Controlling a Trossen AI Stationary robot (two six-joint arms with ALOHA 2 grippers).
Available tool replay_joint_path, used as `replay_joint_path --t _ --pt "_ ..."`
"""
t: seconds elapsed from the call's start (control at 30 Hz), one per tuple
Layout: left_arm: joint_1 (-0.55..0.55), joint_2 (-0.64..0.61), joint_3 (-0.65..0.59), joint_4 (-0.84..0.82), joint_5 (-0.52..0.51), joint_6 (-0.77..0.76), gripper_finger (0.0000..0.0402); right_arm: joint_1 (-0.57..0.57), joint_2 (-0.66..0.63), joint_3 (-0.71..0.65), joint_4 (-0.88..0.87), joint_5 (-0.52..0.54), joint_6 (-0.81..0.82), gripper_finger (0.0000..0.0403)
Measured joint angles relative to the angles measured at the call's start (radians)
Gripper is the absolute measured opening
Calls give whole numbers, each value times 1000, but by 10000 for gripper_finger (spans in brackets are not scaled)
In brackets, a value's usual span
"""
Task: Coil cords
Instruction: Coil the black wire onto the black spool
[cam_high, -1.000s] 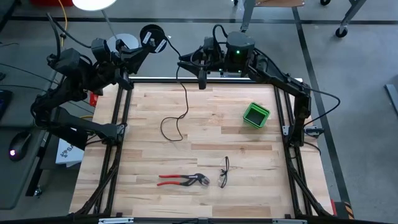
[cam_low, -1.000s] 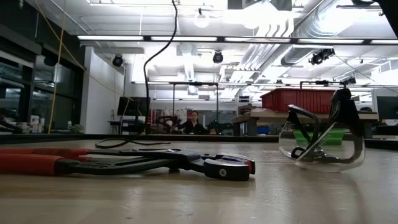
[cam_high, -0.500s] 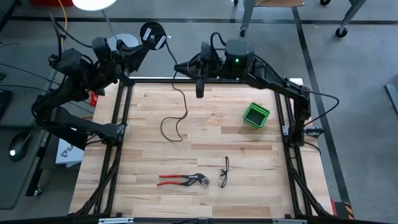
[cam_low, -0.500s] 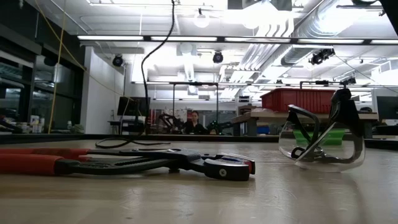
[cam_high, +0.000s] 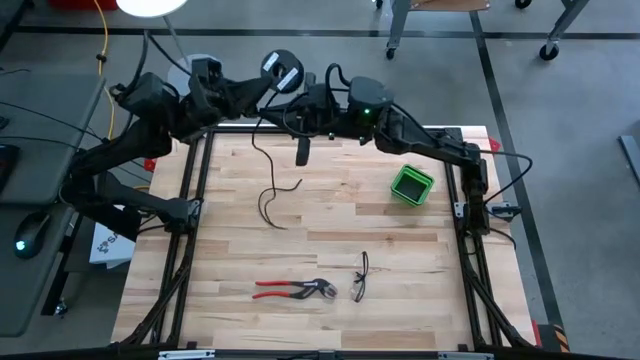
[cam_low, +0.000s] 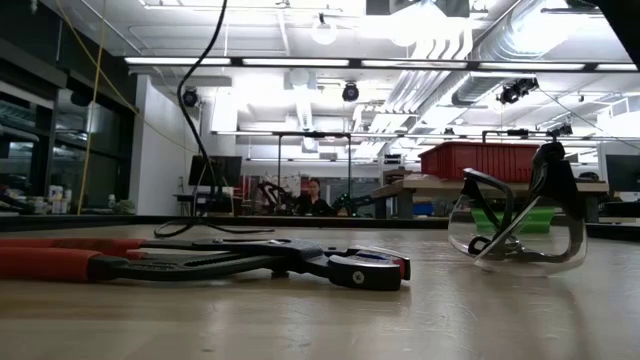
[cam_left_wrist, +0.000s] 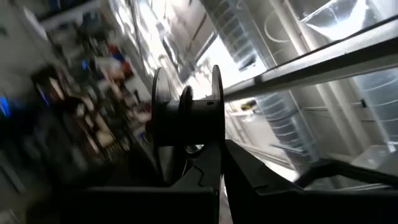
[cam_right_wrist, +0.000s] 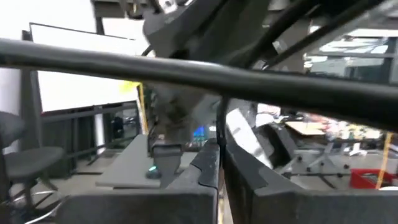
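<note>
Behind the desk's far edge the left gripper holds the reel aloft, jaws shut on it, while the right gripper — just beside, jaws closed on the cord — lets the slack trail down to the wood.

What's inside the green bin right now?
From above, the green bin shows only its own green floor, nothing in it. The low view cannot confirm that: the safety glasses stand in front of it.
</note>
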Motion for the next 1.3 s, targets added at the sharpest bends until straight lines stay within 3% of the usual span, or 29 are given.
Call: replay_joint_path --t 0.47,0.9,1.07,1.3 --pt "-39 -10 1 -74 23 -129 0 -16 -5 0 63 -21 -32 0" --pt "-91 -13 2 -109 54 -244 0 -24 -5 0 126 94 -174 0" --pt "-102 -43 2 -212 69 -253 0 -45 -5 0 114 90 -204 0" --pt "-86 -112 2 -422 44 -152 0 -75 -6 0 37 83 -261 0"
